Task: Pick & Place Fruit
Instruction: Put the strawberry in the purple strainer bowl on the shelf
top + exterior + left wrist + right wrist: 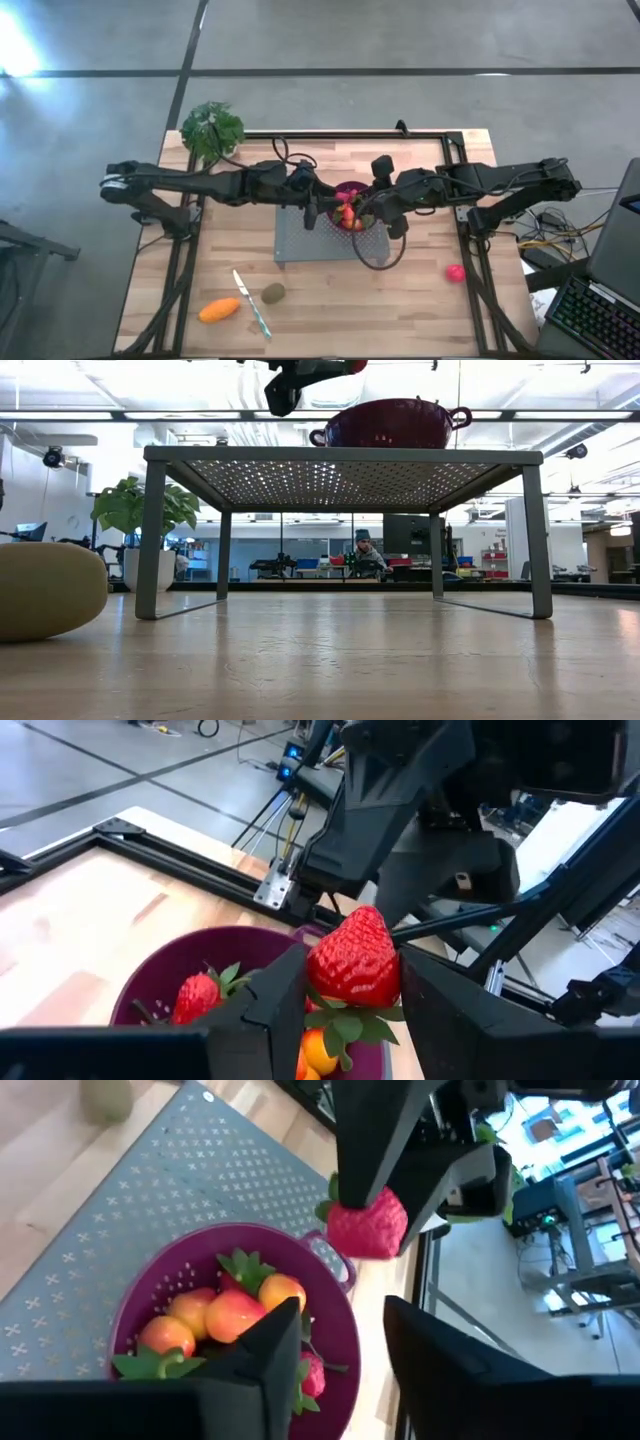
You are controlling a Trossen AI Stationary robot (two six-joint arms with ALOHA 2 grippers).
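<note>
Left claw (345,1005) grasping strawberry (353,958) over purple colander (140,1295), right claw (340,1345) released, seemingly empty, overhead hides both.

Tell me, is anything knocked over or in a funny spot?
Nothing is spilled or tipped. The purple colander sits upright on the grey perforated rack, holding fruit. The left gripper holds a red strawberry over the colander. The slim light-handled knife lies loose on the wooden table near the orange fruit.

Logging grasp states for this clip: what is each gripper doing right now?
Left gripper: shut on a strawberry above the purple colander.
Right gripper: open, empty.
</note>
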